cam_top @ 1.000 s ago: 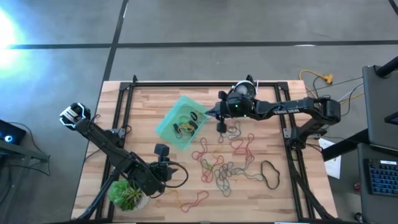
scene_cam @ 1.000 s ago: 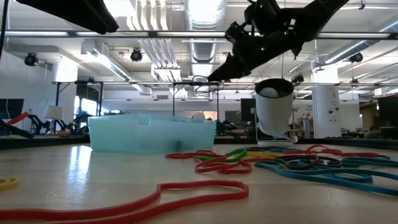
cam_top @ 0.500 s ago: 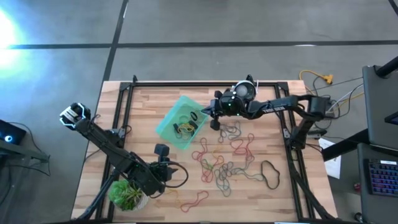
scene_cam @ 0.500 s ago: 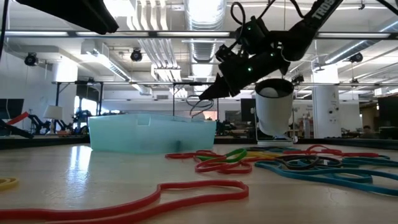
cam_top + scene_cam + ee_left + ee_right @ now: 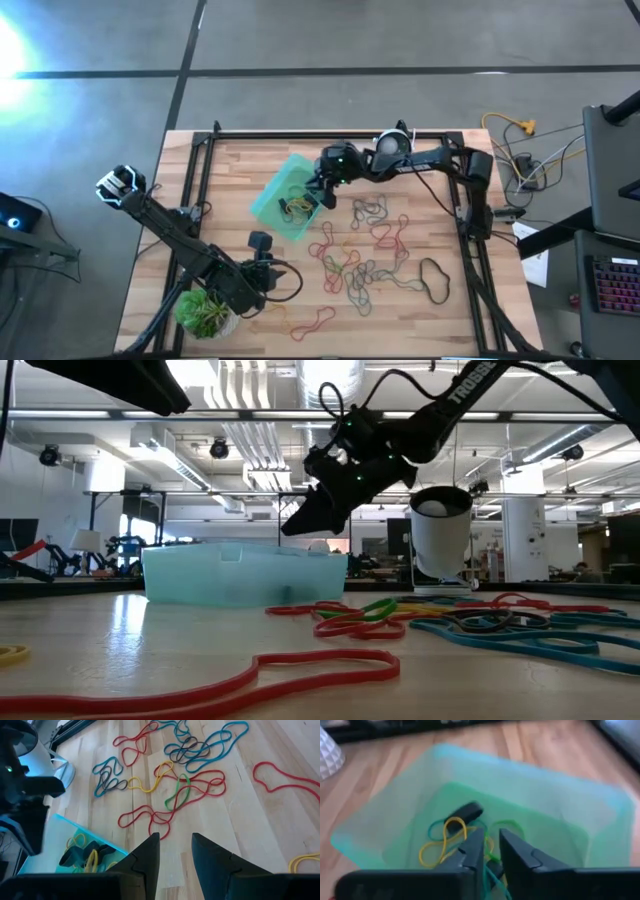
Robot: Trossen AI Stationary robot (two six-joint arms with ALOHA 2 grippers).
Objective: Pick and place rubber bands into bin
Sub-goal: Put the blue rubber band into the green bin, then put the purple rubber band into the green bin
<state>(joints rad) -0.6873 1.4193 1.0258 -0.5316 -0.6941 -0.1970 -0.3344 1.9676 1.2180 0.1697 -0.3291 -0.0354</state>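
Item: right gripper [image 5: 318, 192], hovering over the bin [image 5: 268, 200], at the edge nearest the loose pile. Its fingers [image 5: 470, 851] are standing narrowly parted in the right wrist view, a slim gap showing between them; a thin green strand is lying just under the tips, and I cannot tell whether it is caught between them or already resting among the bands in the bin.

Item: bin, teal, sitting on the tabletop [image 5: 430, 320] and holding several bands, yellow, green and dark.

Item: rubber bands [image 5: 360, 262], many loops in red, green, yellow, blue and dark tones, lying scattered beside the bin on the side toward the right arm; one red loop [image 5: 318, 320] is lying well apart, nearer the plant pot [image 5: 205, 312].

Item: left gripper [image 5: 172, 855], waiting beside the plant pot, well apart from the bin, fingers slightly parted and holding nothing.

Risks, as judged:
- A band clinging to one finger and riding back out of the bin as the arm is lifting.
- The elastic springing over the low wall if let go too high or too near the rim.
- Fingers dipping too low, snagging bands already stored, or nudging the light bin.
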